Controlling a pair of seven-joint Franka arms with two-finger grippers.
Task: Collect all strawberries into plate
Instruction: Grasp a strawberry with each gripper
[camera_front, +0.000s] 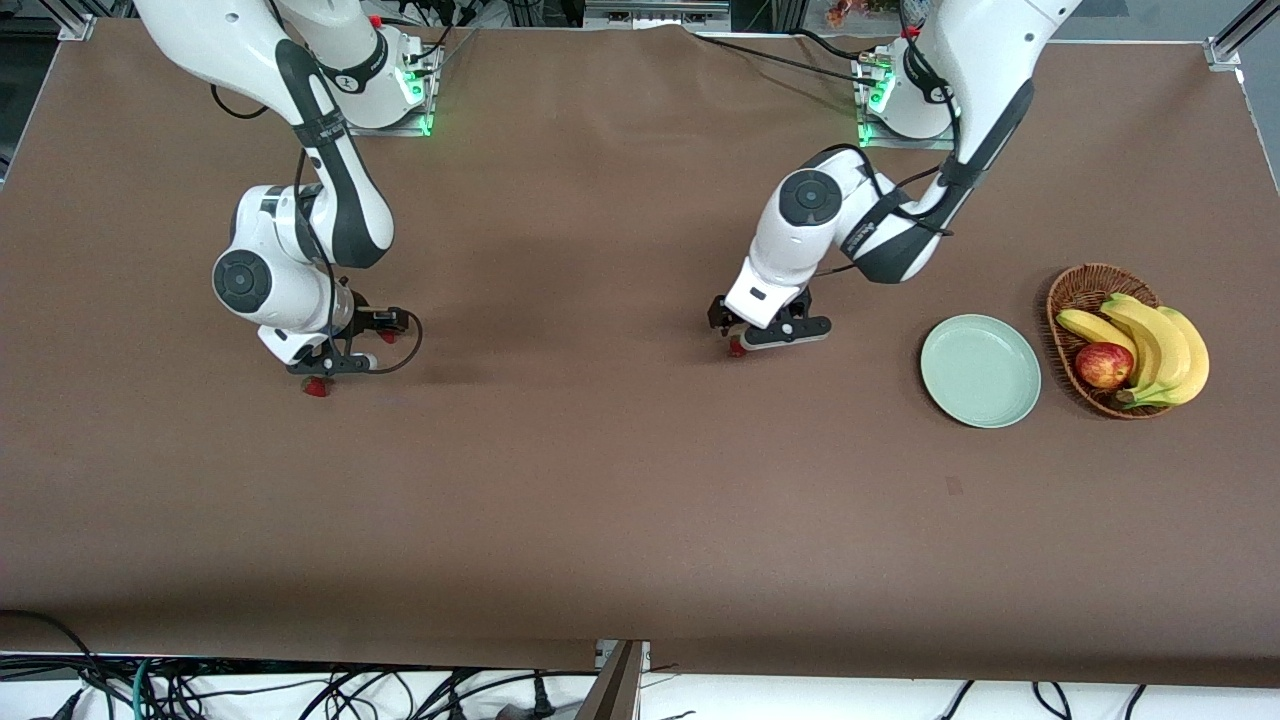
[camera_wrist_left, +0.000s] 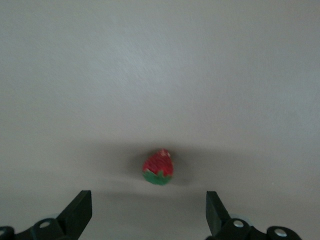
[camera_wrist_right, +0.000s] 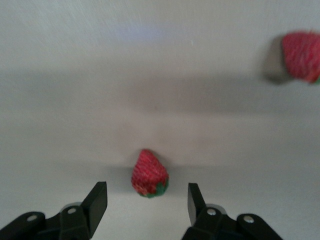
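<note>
Both arms bend low over the surface. The left tool (camera_front: 737, 340) hangs with jaws spread wide over a strawberry (camera_wrist_left: 158, 168), which lies untouched on the surface about nine o'clock of the plate (camera_front: 980, 371).

The right tool (camera_front: 322, 378) sits low at its own end, jaws parted, with a second berry (camera_wrist_right: 149, 174) just ahead of the gap and a third berry (camera_wrist_right: 301, 55) lying near it, apart.

The plate holds nothing. At its three o'clock, just beside it, the basket (camera_front: 1070, 291) carries bananas (camera_front: 1155, 345) and an apple (camera_front: 1103, 365).
</note>
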